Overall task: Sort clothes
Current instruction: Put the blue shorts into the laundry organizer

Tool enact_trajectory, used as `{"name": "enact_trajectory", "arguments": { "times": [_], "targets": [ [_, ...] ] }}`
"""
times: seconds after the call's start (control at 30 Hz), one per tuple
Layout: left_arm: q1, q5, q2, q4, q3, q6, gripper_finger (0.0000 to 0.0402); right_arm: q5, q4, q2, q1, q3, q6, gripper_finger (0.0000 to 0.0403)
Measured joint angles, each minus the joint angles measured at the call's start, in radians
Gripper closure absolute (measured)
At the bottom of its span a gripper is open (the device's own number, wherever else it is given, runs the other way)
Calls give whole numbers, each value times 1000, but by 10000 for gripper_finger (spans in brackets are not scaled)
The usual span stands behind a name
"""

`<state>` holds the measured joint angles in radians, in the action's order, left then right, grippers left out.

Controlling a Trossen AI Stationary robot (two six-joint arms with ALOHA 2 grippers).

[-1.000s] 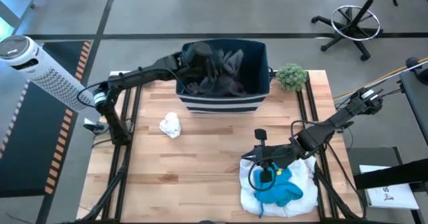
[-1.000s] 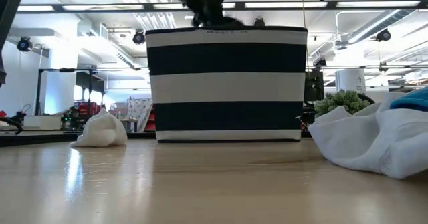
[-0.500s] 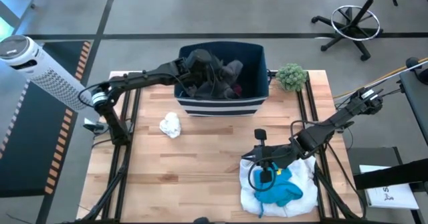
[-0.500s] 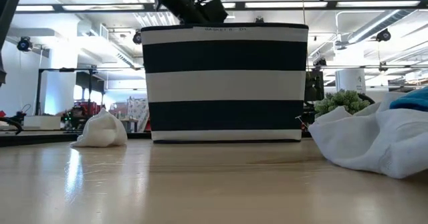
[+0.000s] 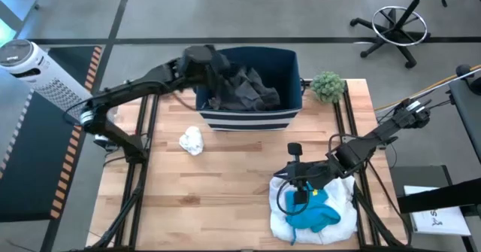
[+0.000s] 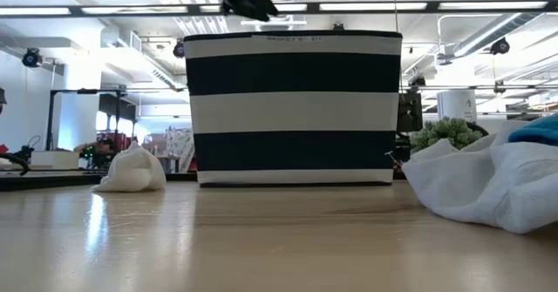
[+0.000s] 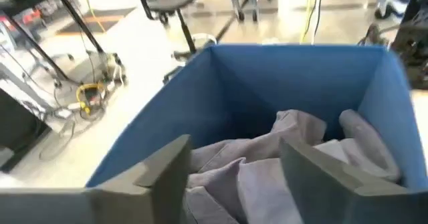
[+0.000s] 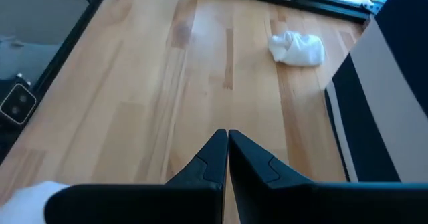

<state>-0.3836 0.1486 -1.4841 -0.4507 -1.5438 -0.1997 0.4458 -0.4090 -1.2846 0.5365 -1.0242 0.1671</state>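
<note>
The left gripper [image 5: 213, 65] hangs above the near-left corner of the navy bin with white stripes [image 5: 248, 118], its fingers [image 7: 167, 170] spread wide apart with nothing between them. Just beyond those fingers, down inside the bin, lies the dark grey garment [image 5: 248, 90]: a large, rumpled heap of soft cloth, folded over itself in thick creases and filling most of the bin's floor; in the left wrist view it reads as pale grey folds against the bin's blue inner wall [image 7: 294, 77].

On the table [image 5: 225, 184], below and to the side of that gripper, sits a small white piece [image 5: 192, 140], crumpled into a lump, apart from the bin.

The right gripper [image 5: 293, 156] hovers well above the wood with its fingertips [image 8: 217, 150] pressed together, holding nothing. Just behind it lies a large white garment [image 5: 331, 207], spread loosely, with a bright blue garment [image 5: 312, 211] bunched on top of it.
</note>
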Motion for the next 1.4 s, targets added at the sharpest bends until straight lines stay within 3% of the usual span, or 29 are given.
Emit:
{"name": "enact_trajectory", "arguments": {
  "times": [0.27,0.37,0.6,0.87,1.13,1.4],
  "targets": [
    [83,0,271,190,324,23,344,-10,-106,0,0,48,109,403],
    [125,0,371,235,445,74,391,-60,-146,0,0,59,159,403],
    [254,-1,560,304,633,104,397,-221,-182,0,46,96,197,403],
    [425,0,658,420,791,100,401,-353,-224,0,153,97,408,390],
    [560,-51,641,766,994,122,392,-357,-273,-10,212,97,594,270],
    [606,-63,574,806,1034,163,389,-349,-348,-81,212,97,617,149]
  ]
}}
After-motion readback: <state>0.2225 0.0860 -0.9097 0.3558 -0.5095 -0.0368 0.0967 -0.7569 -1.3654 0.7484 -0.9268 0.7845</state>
